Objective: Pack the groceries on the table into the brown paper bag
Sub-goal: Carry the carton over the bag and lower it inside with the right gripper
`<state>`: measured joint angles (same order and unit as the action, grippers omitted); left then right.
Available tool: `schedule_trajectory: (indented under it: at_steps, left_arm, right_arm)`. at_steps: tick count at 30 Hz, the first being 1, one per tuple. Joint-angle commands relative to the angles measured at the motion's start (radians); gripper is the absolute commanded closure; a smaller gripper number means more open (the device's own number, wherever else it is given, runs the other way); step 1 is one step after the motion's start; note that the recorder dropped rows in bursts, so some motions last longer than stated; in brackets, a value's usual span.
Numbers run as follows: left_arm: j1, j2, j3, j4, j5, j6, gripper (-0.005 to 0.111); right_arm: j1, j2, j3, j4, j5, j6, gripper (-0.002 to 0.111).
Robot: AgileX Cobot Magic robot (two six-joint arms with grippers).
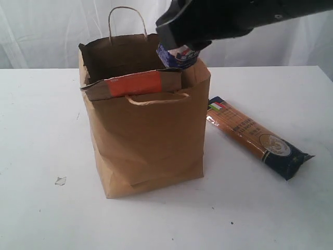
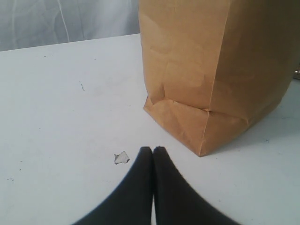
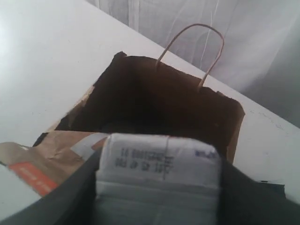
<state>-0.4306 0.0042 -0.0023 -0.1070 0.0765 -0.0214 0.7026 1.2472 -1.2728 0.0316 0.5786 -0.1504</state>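
Seemingly near done: the right gripper (image 3: 158, 187) clasps the small white-blue carton (image 1: 176, 57) over the mouth of the brown paper bag (image 1: 151, 135), the left gripper (image 2: 153, 152) sits pinched closed beside it, and only the long spaghetti packet (image 1: 257, 138) lies unpacked on the table (image 1: 36, 130).

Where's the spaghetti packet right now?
In the exterior view, the spaghetti packet lies flat on the table, right of the paper bag.

Right gripper (image 1: 180, 48) hangs above the brown paper bag (image 1: 151, 140), jaws clamped on the small white-blue carton (image 1: 176, 57); left gripper (image 2: 153, 151), jaws pressed together, low beside that bag's base.
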Motion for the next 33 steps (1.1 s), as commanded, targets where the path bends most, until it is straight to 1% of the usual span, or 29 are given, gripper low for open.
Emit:
schedule_trajectory:
  at_steps: [1,6,9,15,19,27,33]
  left_arm:
    - [0.003,-0.004,0.002,-0.003,0.002,-0.001,0.107]
    - [0.003,-0.004,0.002,-0.003,0.002,-0.001,0.107]
    - [0.003,-0.004,0.002,-0.003,0.002,-0.001,0.107]
    - [0.003,-0.004,0.002,-0.003,0.002,-0.001,0.107]
    - [0.003,-0.004,0.002,-0.003,0.002,-0.001,0.107]
    - [0.003,-0.004,0.002,-0.003,0.002,-0.001,0.107]
    - [0.003,-0.004,0.002,-0.003,0.002,-0.001,0.107]
  right_arm:
    - [-0.019,0.065,-0.089,-0.006,0.017,0.002,0.1]
    - [-0.05,0.147,-0.192,-0.006,0.039,0.002,0.1]
    - [-0.05,0.187,-0.226,-0.004,0.078,-0.003,0.1]
    - [-0.05,0.276,-0.23,0.04,0.108,-0.003,0.1]
    - [-0.05,0.329,-0.23,0.136,0.081,-0.082,0.1]
    - [-0.05,0.368,-0.241,0.149,0.038,-0.091,0.1]
    - [-0.05,0.384,-0.278,0.151,0.076,-0.091,0.1]
